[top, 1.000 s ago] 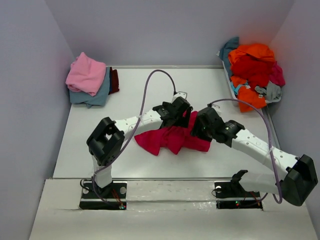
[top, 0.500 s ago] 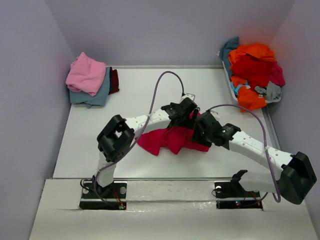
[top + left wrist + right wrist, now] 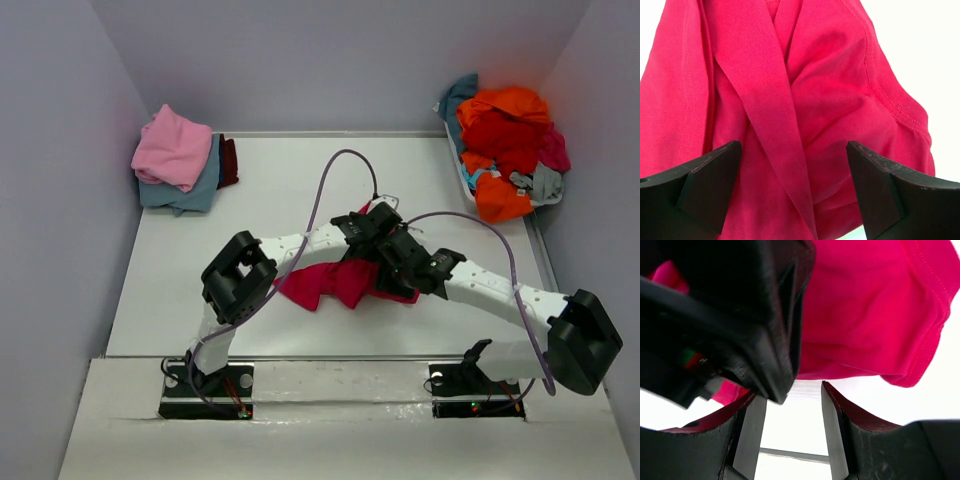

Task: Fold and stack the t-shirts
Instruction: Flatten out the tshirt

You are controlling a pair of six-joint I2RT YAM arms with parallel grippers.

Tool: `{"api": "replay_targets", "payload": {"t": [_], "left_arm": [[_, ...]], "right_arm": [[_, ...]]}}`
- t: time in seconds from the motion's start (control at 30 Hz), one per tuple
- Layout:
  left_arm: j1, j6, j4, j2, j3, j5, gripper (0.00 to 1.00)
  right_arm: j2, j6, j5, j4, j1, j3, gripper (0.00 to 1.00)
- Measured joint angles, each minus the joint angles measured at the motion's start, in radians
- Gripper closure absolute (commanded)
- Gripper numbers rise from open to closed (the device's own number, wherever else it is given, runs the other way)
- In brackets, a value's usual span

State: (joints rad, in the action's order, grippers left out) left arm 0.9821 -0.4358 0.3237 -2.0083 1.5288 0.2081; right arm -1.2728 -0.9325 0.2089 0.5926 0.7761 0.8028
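Left wrist view: our left gripper (image 3: 791,150) stands wide apart over the magenta t-shirt (image 3: 830,95). Our right gripper (image 3: 791,407), beside the t-shirt, is half apart and empty. So crowded, we think the arms may collide.

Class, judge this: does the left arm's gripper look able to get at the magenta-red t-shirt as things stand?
Probably yes. The left gripper stands open, the magenta-red t-shirt bunched directly under it with nothing between. The right gripper crowds close alongside, which might cramp it.
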Motion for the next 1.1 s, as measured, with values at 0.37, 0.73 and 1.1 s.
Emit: {"api": "replay_targets", "payload": {"t": [0.37, 0.73, 1.1], "left_arm": [[0.000, -0.014, -0.023, -0.005, -0.031, -0.020, 0.34], [-0.009, -0.019, -0.020, -0.003, -0.042, 0.016, 0.94], [-0.025, -0.055, 0.023, 0.050, -0.102, 0.148, 0.94]], "right_arm": [[0.000, -0.007, 0.001, -0.003, 0.019, 0.000, 0.47], [-0.066, -0.014, -0.007, -0.054, 0.050, 0.000, 0.48], [-0.124, -0.016, -0.002, -0.062, 0.096, 0.035, 0.46]]}}
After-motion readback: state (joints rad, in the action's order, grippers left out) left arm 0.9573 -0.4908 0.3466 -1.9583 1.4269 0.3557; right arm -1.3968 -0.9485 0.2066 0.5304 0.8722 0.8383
